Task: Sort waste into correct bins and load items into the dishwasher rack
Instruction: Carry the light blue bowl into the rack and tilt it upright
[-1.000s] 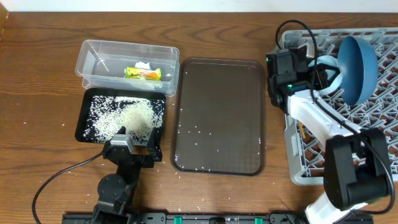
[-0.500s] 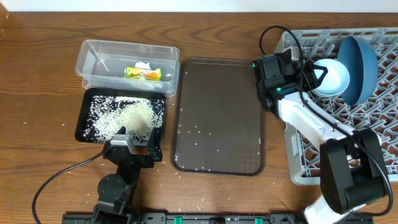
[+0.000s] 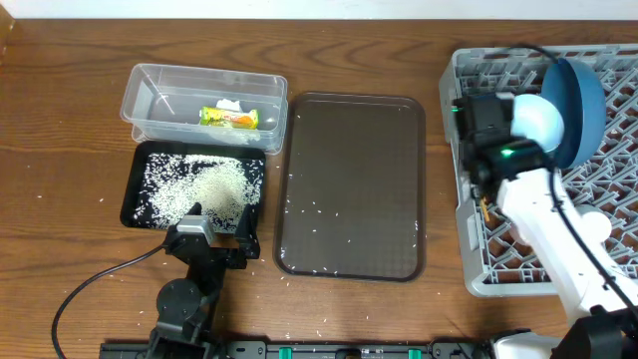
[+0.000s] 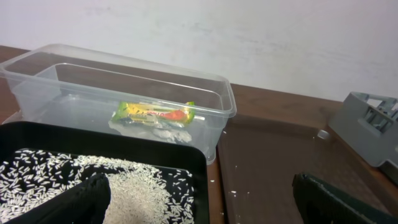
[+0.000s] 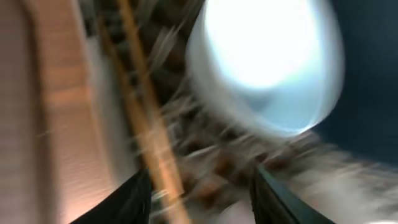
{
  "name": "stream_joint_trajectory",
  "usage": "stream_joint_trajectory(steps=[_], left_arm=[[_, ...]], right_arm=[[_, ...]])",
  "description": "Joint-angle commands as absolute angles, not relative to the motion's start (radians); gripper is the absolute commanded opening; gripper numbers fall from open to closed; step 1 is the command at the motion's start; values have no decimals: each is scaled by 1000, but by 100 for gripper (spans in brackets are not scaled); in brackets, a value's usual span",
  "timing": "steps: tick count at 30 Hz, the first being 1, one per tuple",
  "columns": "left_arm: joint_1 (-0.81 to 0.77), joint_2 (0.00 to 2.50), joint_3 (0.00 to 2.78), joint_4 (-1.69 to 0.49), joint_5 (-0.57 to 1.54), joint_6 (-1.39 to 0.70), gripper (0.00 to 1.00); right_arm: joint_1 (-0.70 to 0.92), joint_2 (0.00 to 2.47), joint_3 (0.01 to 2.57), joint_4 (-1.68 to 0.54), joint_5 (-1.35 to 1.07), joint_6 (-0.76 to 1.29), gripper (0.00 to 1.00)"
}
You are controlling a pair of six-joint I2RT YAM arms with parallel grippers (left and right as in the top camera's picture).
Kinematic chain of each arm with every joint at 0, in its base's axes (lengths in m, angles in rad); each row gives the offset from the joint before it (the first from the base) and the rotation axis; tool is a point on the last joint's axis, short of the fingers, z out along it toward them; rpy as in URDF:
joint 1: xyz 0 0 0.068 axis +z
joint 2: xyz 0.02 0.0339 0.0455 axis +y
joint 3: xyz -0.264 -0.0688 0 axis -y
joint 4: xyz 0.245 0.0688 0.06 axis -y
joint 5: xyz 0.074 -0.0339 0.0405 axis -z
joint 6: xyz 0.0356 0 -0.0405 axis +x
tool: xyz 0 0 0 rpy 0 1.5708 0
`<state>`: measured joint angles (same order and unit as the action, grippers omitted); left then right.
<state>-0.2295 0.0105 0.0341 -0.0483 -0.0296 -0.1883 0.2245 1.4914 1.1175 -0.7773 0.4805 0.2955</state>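
Shifted since half a second ago: right gripper point(image 5: 202, 174), from the brown serving tray's point(image 3: 349, 150) 2 o'clock corner to the dishwasher rack's point(image 3: 598, 249) 9 o'clock wall. Fingers part open, nothing held. Left gripper point(image 4: 199, 193) parked at 7 o'clock, spread and empty. Probable step: grasp white bowl. Lift clear before travelling; avoid nudging blue plate point(image 3: 583, 90) at rack's 1 o'clock. Count: one bowl, one plate, one wrapper point(image 3: 228, 117) and one tissue point(image 3: 229, 104) in clear tub point(image 3: 150, 90); chopsticks point(image 5: 146, 124) too blurred to count.
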Motion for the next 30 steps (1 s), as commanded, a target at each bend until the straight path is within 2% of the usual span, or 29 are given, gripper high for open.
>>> stream_joint_trajectory(steps=[1,5,11,18,24,27,30], left_arm=[[-224,4,4,-68,-35,-199,96],[-224,4,4,-68,-35,-199,96],[-224,4,4,-68,-35,-199,96],[-224,4,4,-68,-35,-199,96],[-224,4,4,-68,-35,-199,96],[-224,4,4,-68,-35,-199,96],[-224,4,4,-68,-35,-199,96]], right_arm=[[176,1491,1117,-819,137,643,49],[120,1490,1117,-825,55,806,52],[33,1490,1118,-807,-37,913,53],[-73,1461,1133,-774,-115,911,51],[-51,1372,1150,-774,-102,867,60],[-49,1350,1150,-768,-105,856,54],[-22,1346,1150,-686,-91,651,54]])
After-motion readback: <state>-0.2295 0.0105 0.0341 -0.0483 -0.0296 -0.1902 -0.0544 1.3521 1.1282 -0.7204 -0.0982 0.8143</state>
